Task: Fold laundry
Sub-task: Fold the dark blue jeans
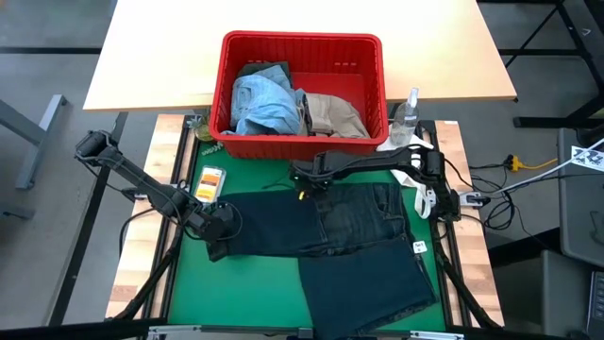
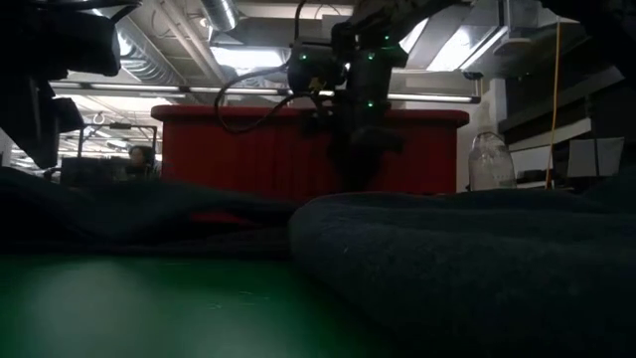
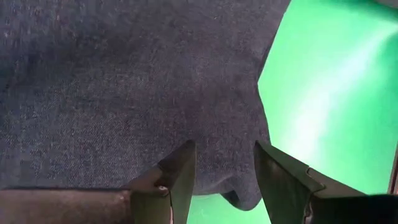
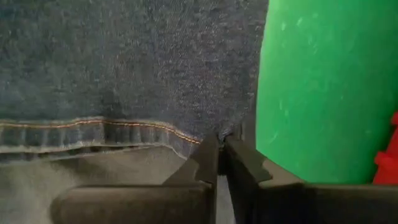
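Observation:
The dark navy jeans (image 1: pixel 330 227) lie spread on the green mat (image 1: pixel 250 293), one part reaching toward the table's left and another toward the near edge. My right gripper (image 1: pixel 304 181) is at their far edge, shut on the hem (image 4: pixel 124 127) with its orange stitching. My left gripper (image 1: pixel 219 227) hangs over the jeans' left end, open, with a corner of the cloth (image 3: pixel 239 186) lying under the gap between its fingers (image 3: pixel 224 165); whether they touch it I cannot tell. In the low view the jeans (image 2: pixel 447 259) bulk up in front. My right gripper pinches a corner of the jeans' hem (image 4: pixel 202 142) between its two fingers, at the cloth's edge beside the bare mat. The fingers come from above, pointing steeply down. The rest of the jeans lies flat on the mat.
A red basket (image 1: pixel 302 42) at the mat's far edge holds light blue denim (image 1: pixel 264 99) and a beige khaki piece (image 1: pixel 335 113). A clear bottle (image 1: pixel 408 113) stands at its right. A small orange and white object (image 1: pixel 209 181) lies on the mat's far left.

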`<state>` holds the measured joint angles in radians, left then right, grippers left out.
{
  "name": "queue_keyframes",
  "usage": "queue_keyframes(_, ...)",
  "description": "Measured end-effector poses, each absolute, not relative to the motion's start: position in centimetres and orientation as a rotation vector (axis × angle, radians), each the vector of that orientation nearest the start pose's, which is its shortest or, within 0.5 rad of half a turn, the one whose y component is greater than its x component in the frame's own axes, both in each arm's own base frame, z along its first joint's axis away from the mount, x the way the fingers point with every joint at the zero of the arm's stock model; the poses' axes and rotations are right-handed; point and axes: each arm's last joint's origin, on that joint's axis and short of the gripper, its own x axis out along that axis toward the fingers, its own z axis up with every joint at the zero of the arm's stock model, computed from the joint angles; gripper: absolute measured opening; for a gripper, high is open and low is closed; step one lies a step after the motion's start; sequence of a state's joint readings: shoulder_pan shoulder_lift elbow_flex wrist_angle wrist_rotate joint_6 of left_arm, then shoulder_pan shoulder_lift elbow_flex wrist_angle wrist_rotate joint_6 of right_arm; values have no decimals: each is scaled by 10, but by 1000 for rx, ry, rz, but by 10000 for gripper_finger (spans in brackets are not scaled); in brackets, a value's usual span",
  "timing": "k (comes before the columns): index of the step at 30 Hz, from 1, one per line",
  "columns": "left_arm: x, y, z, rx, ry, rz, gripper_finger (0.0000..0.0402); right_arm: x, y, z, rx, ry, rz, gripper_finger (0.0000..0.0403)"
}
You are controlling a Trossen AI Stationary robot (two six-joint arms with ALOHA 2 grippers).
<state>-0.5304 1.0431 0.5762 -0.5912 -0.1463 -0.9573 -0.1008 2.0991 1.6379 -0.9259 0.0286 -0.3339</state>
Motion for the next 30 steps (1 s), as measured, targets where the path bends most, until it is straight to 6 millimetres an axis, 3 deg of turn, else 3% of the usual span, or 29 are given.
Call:
queue_keyframes(10,158,-87,191,-503,1042,172,155,414,-45,181,-293,1413,18,20)
queue_keyframes(24,158,-87,191,-509,1050,164,155,409,-45,180,-304,1473,13,134)
queue_keyframes(30,158,-88,190,-518,1067,150,155,398,-44,181,-255,1578,-6,151)
